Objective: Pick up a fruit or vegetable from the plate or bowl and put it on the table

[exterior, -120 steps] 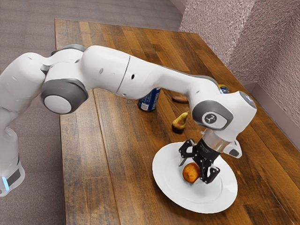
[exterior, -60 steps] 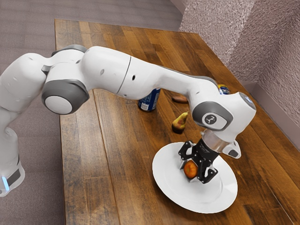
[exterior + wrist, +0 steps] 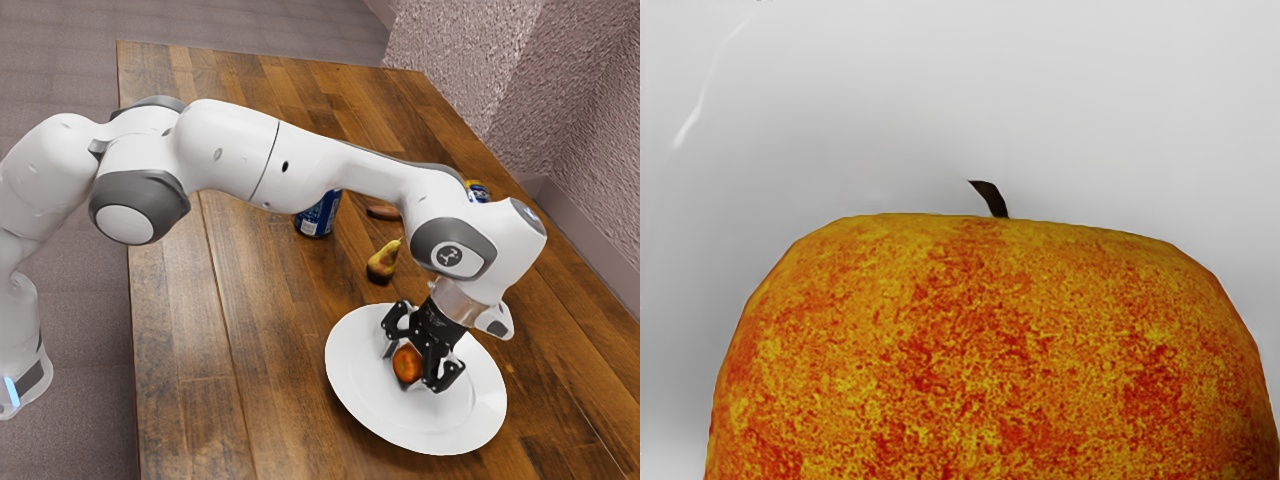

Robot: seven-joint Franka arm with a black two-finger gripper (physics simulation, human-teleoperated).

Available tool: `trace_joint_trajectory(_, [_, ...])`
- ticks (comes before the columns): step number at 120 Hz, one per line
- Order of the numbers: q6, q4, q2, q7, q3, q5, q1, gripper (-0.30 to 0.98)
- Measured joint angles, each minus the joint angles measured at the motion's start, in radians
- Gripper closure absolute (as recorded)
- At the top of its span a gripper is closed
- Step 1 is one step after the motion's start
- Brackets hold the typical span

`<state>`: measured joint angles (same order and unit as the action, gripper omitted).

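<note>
Apple (image 3: 406, 363), mottled, roundish, seemingly gripped by tool (image 3: 411, 367)

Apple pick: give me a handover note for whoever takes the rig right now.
Gripper: looks shut on the apple, a finger on each side.
Apple: within the plate's rim in the exterior view; whether it is lifted at all, I can't tell.
Done: grasp, by the look of it.
Left: carry it past the rim, set it on the table, release.
</note>
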<state>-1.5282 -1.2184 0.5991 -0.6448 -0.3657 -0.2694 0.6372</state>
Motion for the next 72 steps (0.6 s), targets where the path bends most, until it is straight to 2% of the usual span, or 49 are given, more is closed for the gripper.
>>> trace_joint_trajectory(72, [-0.010,-0.002,0.006,0.013,-0.004,-0.001,-0.030,0.01])
